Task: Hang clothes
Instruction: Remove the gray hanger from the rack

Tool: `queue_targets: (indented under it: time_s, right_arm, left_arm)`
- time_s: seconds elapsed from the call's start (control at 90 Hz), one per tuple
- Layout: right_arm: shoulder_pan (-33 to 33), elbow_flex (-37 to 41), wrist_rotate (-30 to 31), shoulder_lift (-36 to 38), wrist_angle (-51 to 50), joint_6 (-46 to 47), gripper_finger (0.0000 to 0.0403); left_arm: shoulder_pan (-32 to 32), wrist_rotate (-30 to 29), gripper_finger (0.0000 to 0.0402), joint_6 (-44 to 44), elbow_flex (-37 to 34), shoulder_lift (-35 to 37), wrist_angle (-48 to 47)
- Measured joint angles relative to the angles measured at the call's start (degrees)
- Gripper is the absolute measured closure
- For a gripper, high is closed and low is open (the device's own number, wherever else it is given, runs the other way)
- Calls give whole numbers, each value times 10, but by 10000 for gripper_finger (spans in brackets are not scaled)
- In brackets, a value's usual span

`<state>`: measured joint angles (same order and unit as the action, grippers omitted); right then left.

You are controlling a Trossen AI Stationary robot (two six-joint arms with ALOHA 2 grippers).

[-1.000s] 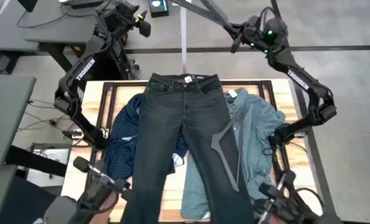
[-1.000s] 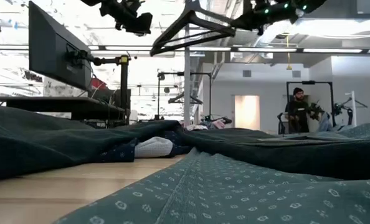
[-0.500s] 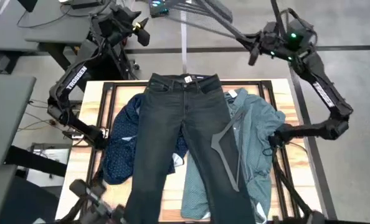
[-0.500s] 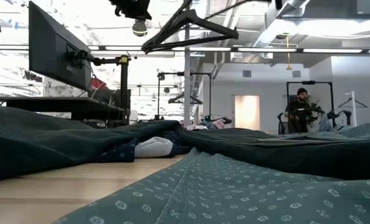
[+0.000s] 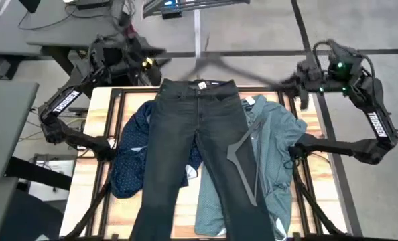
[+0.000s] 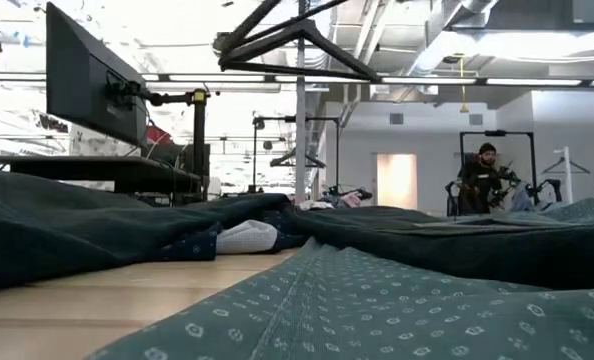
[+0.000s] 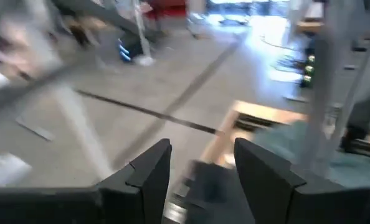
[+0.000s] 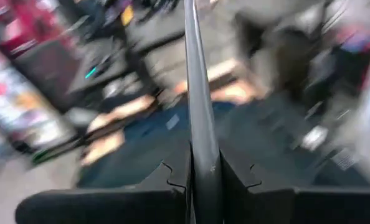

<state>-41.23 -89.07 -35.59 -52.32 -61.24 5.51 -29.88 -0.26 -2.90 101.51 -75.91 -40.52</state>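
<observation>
Dark charcoal jeans lie flat down the table's middle. A navy dotted shirt is crumpled at their left and a teal-green shirt at their right. One black hanger lies on the jeans and the teal shirt. A second black hanger is in the air over the table's far edge, with my right gripper shut on it. My left gripper hovers open beyond the far left corner, with nothing between its fingers. My right gripper pinches a straight bar of the black hanger between its two fingers. The bar runs on away from the fingers, along them. The hanger is lifted clear of the table and the clothes, and in the low view it shows high above the garments.
A black frame runs round the wooden table top. Desks and a monitor stand to the left. A clothes rail post rises behind the far edge. A person stands far back in the room.
My right gripper has come down toward the table's right and near side, carrying the hanger, which has swung round over the far edge. My left gripper has dropped toward the table's far left corner.
</observation>
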Motion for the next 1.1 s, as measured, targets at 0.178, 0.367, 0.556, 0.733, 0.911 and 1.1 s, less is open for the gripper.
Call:
queue_targets:
  time_s: [0.178,0.367,0.556,0.733,0.911,1.1]
  right_arm:
    - [50,1,-45,4,-140,2,374]
    - [77,52,-113,4,-219,-2,374]
    - [77,143,-173,9,-213,-3,374]
    - [58,234,-86,5,-169,-6,345]
    - [5,259,-7,-10,-154,2,273]
    - [-72,259,-4,-5,-100,9,224]
  left_arm:
    - [86,0,240,77,0,-5,-113]
    - [173,0,240,133,0,-20,-157]
    - [220,-4,240,158,0,-31,-151]
    - [232,-29,240,163,0,-45,-157]
    - [231,-32,240,157,-1,-49,-157]
    - [215,-77,240,129,0,-48,-146]
